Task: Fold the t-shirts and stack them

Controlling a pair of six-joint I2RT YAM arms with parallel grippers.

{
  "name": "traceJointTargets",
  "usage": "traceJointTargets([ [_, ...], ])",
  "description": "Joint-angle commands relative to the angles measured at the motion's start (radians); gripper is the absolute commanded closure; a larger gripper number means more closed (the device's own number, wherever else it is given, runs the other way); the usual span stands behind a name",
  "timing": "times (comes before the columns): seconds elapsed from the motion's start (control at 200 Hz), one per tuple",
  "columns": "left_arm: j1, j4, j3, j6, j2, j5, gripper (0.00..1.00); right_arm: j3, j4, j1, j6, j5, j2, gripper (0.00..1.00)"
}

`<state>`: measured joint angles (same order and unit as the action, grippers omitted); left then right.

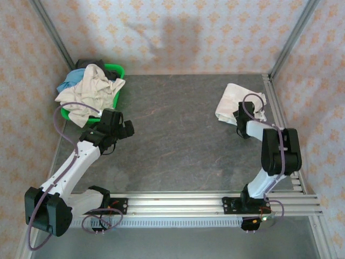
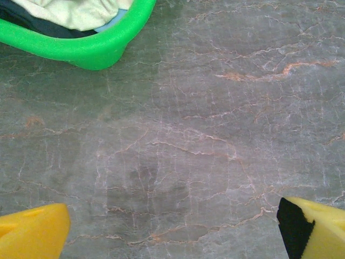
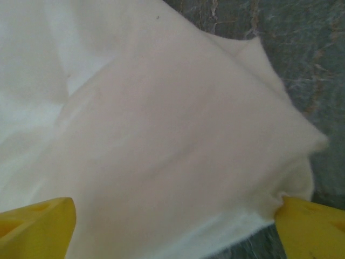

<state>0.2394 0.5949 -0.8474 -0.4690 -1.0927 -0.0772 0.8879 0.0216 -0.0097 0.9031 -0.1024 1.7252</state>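
Yellow fingers (image 2: 32,232) of the left hand (image 2: 172,234) stand spread wide at the bottom corners of the left wrist view, with bare grey worktop (image 2: 215,135) between them and the green basket (image 2: 91,51) at the upper left. From above, the left hand (image 1: 125,129) hangs just beside the basket (image 1: 116,70), near its right front corner and not touching it. A cream shirt (image 1: 94,89) spills over the basket's front rim, with a blue shirt (image 1: 69,83) to its left and a dark shirt (image 1: 86,63) behind. At the far right of the worktop (image 1: 178,140), well apart from the basket, a white shirt (image 1: 232,100) lies in a rough fold. The right hand (image 1: 241,121) sits at its near edge. In the right wrist view that hand (image 3: 172,229) is also spread, its fingers (image 3: 35,226) on either side of the white shirt (image 3: 178,135); the right one meets the cloth's corner, and nothing is pinched.
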Motion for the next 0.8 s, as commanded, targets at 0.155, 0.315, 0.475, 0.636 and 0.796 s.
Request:
traceJointTargets([
  [0.155,-0.012,0.019,0.015,0.021,0.02,-0.029,0.0,0.251,0.1,-0.084,0.02,-0.049,0.215,0.25],
  [0.315,-0.012,0.016,0.014,0.026,0.012,-0.038,0.0,0.435,0.232,-0.132,-0.032,-0.025,0.319,0.35],
  [0.475,-0.012,0.018,0.009,0.029,0.002,-0.045,0.0,0.535,0.327,-0.142,-0.098,-0.002,0.322,0.31],
  [0.636,-0.012,0.022,0.005,0.028,-0.007,-0.049,0.0,0.519,0.351,-0.04,-0.297,-0.063,0.205,0.16],
  [0.796,-0.012,0.02,0.005,0.026,-0.004,-0.032,0.0,0.881,0.739,0.084,-0.549,-0.159,0.42,0.04],
])
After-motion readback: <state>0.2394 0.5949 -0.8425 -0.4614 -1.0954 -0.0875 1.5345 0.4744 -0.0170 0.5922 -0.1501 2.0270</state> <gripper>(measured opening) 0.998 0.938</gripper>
